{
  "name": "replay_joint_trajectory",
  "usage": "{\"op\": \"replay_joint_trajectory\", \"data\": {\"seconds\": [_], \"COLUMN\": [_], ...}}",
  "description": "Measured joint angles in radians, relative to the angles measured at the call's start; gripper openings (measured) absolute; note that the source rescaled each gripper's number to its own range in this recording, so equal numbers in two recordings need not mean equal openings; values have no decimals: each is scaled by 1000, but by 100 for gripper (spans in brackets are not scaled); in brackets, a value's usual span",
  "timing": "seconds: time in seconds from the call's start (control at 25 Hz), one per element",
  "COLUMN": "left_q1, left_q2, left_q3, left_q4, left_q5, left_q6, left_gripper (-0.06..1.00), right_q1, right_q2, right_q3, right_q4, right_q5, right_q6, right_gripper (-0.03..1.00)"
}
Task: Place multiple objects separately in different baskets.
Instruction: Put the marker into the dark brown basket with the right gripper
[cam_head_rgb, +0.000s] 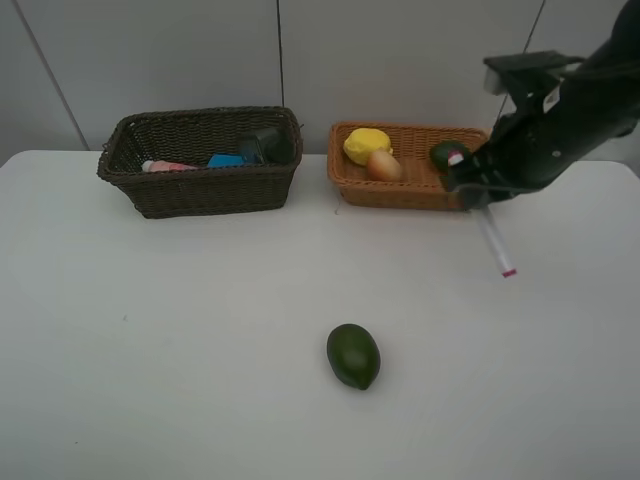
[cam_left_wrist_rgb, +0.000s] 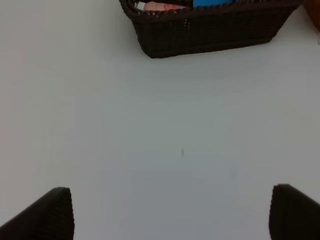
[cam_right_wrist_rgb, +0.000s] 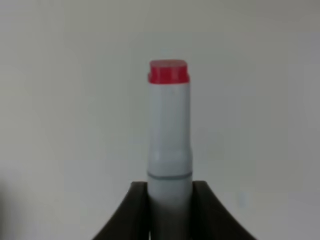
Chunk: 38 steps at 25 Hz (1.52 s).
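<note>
Right gripper (cam_right_wrist_rgb: 170, 197) clamped on white marker (cam_head_rgb: 496, 245), red cap (cam_right_wrist_rgb: 169, 72) pointing away from it, just beside the tan basket (cam_head_rgb: 400, 192) at its right front corner. Left gripper (cam_left_wrist_rgb: 172, 215) spread wide over tabletop (cam_head_rgb: 180, 330), facing dark basket (cam_left_wrist_rgb: 210, 35). Dark green avocado (cam_head_rgb: 353, 356) lies on tabletop, well apart from both.
</note>
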Motion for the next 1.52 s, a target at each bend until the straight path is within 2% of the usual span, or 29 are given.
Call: {"op": "replay_joint_trajectory", "data": {"seconds": [0.28, 0.44, 0.64, 0.76, 0.88, 1.12, 1.28, 1.52], "left_q1": [0, 0, 0, 0, 0, 0, 0, 0], "left_q2": [0, 0, 0, 0, 0, 0, 0, 0], "left_q3": [0, 0, 0, 0, 0, 0, 0, 0], "left_q4": [0, 0, 0, 0, 0, 0, 0, 0], "left_q5": [0, 0, 0, 0, 0, 0, 0, 0], "left_q6": [0, 0, 0, 0, 0, 0, 0, 0], "left_gripper": [100, 100, 100, 100, 100, 100, 100, 100], "right_q1": [27, 100, 193, 226, 248, 277, 278, 278], "right_q2": [154, 284, 464, 597, 732, 929, 964, 964], "right_q3": [-386, -566, -738, -824, -930, -1127, -1152, -1152], "right_q4": [436, 568, 591, 591, 596, 646, 650, 648], "right_q5": [-163, -242, -381, -497, -564, -580, -579, -637], "right_q6": [-289, -418, -441, -443, -440, -440, -440, -440], "right_gripper": [0, 0, 0, 0, 0, 0, 0, 0]}}
